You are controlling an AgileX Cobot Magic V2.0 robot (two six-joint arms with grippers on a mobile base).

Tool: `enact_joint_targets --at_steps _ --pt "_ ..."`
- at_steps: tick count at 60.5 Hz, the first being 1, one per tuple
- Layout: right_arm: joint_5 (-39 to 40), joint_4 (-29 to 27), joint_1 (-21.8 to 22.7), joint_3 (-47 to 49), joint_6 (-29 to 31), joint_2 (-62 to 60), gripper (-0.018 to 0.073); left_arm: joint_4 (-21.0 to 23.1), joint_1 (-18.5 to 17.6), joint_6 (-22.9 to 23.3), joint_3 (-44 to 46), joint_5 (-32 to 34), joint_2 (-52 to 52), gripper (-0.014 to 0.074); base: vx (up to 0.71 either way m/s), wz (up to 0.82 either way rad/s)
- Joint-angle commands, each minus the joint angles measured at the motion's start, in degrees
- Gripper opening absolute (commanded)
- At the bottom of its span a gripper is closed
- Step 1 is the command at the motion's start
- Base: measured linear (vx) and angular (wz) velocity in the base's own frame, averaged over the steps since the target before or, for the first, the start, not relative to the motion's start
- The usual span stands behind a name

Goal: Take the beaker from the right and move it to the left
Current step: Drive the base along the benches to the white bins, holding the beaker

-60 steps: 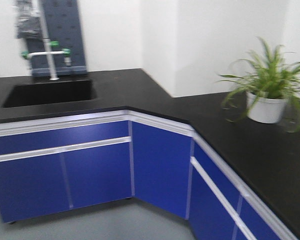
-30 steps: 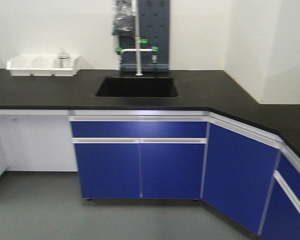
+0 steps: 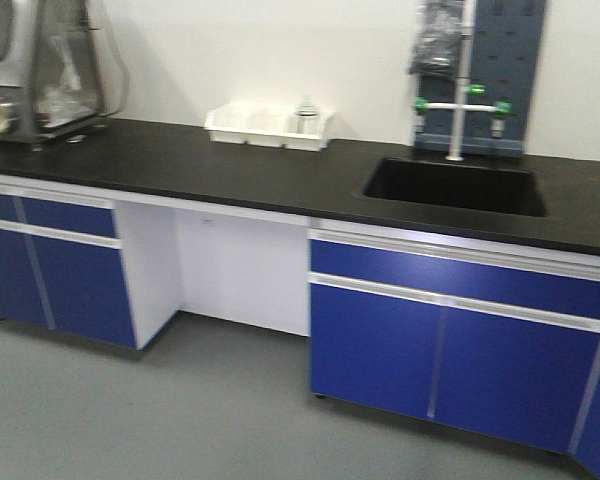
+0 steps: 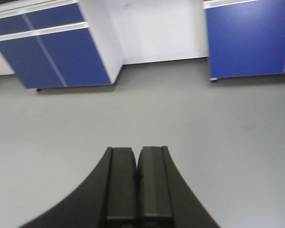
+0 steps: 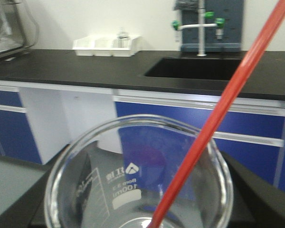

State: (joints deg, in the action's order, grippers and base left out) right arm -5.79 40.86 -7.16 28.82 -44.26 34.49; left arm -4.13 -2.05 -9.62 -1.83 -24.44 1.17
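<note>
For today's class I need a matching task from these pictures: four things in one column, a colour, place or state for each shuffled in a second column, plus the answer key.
Column one:
1. beaker
2. rod
3. sink
4. left hand

Column two:
A. red
B. shut
C. clear glass
D. set into the countertop

Pairs: 1-C, 2-A, 3-D, 4-B
</note>
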Motion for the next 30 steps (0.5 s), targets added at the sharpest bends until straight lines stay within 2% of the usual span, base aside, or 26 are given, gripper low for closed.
enact_joint_targets --at_steps 1,30 --pt "3.62 0.96 0.06 1.76 0.27 -0.05 -0.0004 -0.01 -0.36 0.06 -1.06 4.35 0.36 -0.0006 0.14 0.6" --pt "3.62 0.96 0.06 1.76 0.27 -0.05 -0.0004 -0.01 -0.36 0.06 -1.06 4.35 0.36 -0.0006 0.22 0.6"
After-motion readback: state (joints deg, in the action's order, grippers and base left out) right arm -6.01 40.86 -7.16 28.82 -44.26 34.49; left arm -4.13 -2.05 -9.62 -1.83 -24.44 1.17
